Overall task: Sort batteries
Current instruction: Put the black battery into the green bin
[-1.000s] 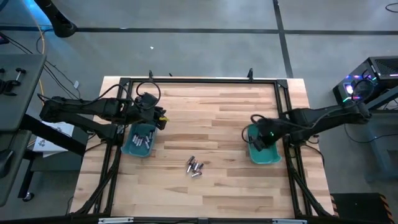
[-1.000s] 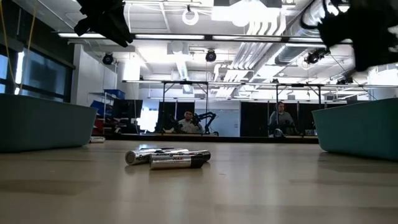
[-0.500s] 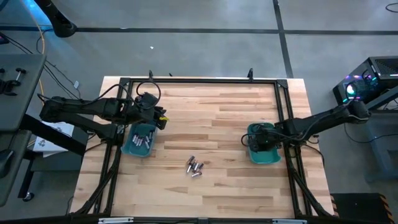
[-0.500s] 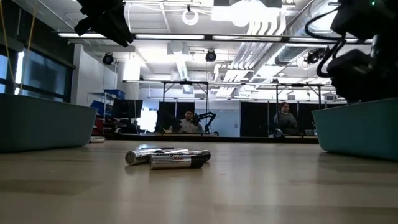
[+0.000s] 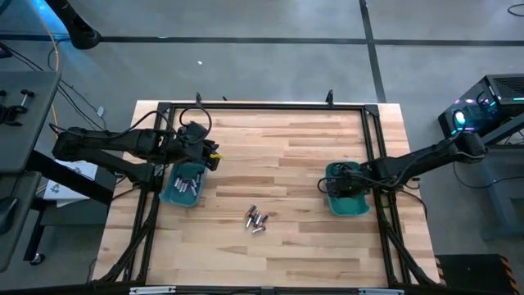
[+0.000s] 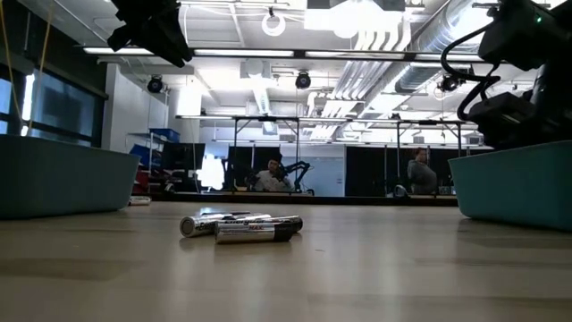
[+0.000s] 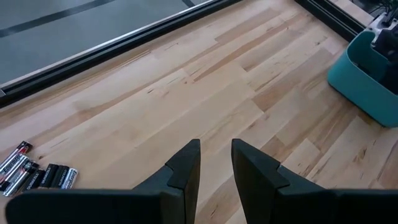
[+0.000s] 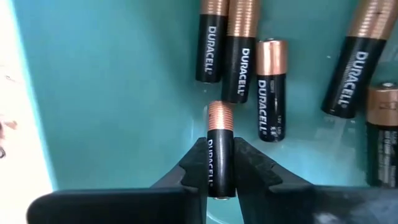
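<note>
Several small batteries [image 5: 256, 220] lie in a heap on the wood table a little nearer than its middle; the low view shows them as batteries [image 6: 241, 225], the left wrist view as batteries [image 7: 37, 174]. The left teal bin [image 5: 174, 197] holds silvery cells [image 5: 189, 182]. My left gripper [image 5: 210, 155] hovers over that bin's far end, slightly open and empty, seen as left gripper [image 7: 215, 163]. My right gripper [image 5: 340, 187] reaches into the right teal bin [image 5: 352, 206] and is shut on a dark copper-ended battery [image 8: 219, 155]. Several like cells [image 8: 270, 87] lie on that bin's floor. My right gripper pinches the battery's dark body [image 8: 220, 177] between its two fingers [image 8: 194, 165]. The battery lies along the fingers, its copper end [image 8: 219, 115] sticking out past their tips. It is held inside the right bin above the floor; whether it touches the floor I cannot tell.
A dark metal frame [image 5: 262, 106] runs around the table. Bare wood [image 5: 270, 156] lies between the two bins. The low view shows the left bin [image 6: 54, 183] and the right bin [image 6: 518, 183] at its sides, with people sitting in the room far behind.
My right gripper has come down from above the right bin into it, still holding the battery. The left arm and the heap of batteries have kept still.
</note>
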Robot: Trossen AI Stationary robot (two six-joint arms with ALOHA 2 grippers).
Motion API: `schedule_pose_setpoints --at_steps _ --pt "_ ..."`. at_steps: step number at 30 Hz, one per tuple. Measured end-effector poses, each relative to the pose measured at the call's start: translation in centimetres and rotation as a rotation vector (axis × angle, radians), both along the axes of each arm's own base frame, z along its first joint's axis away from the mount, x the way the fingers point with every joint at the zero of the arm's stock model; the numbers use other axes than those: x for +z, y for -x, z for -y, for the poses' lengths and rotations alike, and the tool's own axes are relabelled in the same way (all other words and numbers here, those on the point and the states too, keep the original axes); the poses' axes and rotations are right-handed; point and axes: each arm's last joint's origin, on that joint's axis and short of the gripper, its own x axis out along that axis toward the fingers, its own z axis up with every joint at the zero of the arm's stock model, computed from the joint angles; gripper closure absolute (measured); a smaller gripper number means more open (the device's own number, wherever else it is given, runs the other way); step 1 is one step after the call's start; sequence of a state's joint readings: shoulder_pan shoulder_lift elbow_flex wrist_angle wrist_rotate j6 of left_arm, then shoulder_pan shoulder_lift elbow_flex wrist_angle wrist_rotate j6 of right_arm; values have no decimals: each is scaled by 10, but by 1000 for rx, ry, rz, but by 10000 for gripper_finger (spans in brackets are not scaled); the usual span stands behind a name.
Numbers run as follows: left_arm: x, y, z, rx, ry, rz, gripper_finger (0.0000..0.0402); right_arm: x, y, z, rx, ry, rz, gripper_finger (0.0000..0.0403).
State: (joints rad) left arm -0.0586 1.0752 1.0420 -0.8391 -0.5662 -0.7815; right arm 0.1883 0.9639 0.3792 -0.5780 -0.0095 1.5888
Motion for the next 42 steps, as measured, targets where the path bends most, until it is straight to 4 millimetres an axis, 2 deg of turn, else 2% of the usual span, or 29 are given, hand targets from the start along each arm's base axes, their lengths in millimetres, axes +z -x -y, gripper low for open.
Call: schedule_pose_setpoints --at_steps 9,17,26,31,42 --pt "0 0 0 0 0 0 317 0 -2 -1 39 -3 15 353" --pt "0 0 0 0 0 0 317 -1 0 -1 73 5 2 332" --pt "0 0 0 0 0 0 317 -1 -1 1 152 120 18 348" --pt "0 0 0 -1 0 0 317 -1 0 0 267 168 21 348" --pt "0 0 0 3 -3 0 317 -14 -5 -8 367 198 -60 343"
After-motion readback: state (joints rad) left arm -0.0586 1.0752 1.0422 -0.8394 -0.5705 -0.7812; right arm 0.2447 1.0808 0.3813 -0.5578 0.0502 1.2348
